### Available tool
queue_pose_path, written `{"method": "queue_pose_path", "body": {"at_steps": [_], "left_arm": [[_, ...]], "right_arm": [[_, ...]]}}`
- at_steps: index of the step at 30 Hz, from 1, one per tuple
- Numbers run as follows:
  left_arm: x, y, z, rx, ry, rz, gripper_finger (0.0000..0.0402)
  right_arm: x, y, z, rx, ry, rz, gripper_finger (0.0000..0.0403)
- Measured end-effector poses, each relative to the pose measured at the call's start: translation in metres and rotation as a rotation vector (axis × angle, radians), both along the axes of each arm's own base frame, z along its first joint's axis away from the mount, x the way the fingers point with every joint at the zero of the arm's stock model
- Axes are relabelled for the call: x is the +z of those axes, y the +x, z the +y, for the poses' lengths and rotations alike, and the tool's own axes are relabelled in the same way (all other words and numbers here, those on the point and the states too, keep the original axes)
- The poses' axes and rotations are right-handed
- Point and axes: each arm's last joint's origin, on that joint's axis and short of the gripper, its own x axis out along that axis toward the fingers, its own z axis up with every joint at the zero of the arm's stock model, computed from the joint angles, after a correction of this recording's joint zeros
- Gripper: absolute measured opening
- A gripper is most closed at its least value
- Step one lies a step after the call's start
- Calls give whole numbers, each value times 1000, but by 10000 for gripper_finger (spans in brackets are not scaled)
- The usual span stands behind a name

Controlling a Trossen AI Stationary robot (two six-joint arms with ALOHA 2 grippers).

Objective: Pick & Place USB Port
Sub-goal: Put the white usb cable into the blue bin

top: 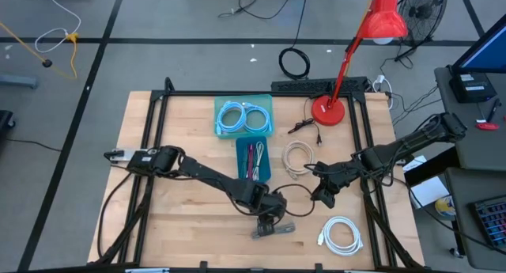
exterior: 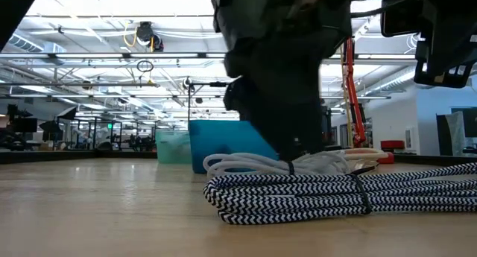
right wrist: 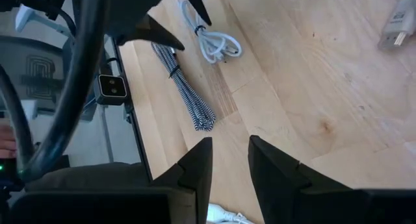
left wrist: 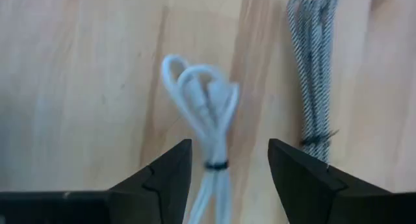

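Left end effector (left wrist: 229,178), fingers spread, hovers over the white USB cable (left wrist: 207,113), which lies on the bench (top: 182,218) at its near edge beside a striped braided cable (left wrist: 313,68). The bundle looks light and limp; its tie offers the best grip. Left arm reaches low. Right end effector (top: 326,195), partly closed, waits right.

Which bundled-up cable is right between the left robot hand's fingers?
The small white cable, folded and tied with a dark band. It lies in the gap of the open left gripper; the black-and-white braided cable lies beside it, off to one side.
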Motion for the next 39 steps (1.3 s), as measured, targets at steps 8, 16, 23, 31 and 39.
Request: {"method": "queue_pose_path", "body": {"at_steps": [8, 16, 23, 31, 39], "left_arm": [[-4, -7, 4, -39, 91, 64, 207], [-4, -6, 6, -40, 115, 56, 207], [-4, -6, 6, -38, 111, 57, 182], [-4, -6, 5, -43, 100, 58, 124], [-17, -9, 5, -57, 46, 71, 118]], "right_arm": [[0, 0, 0, -2, 2, 3, 90], [0, 0, 0, -7, -4, 3, 90], [0, 0, 0, -10, -2, 4, 90], [0, 0, 0, -10, -2, 4, 90], [0, 0, 0, -10, -2, 4, 90]]}}
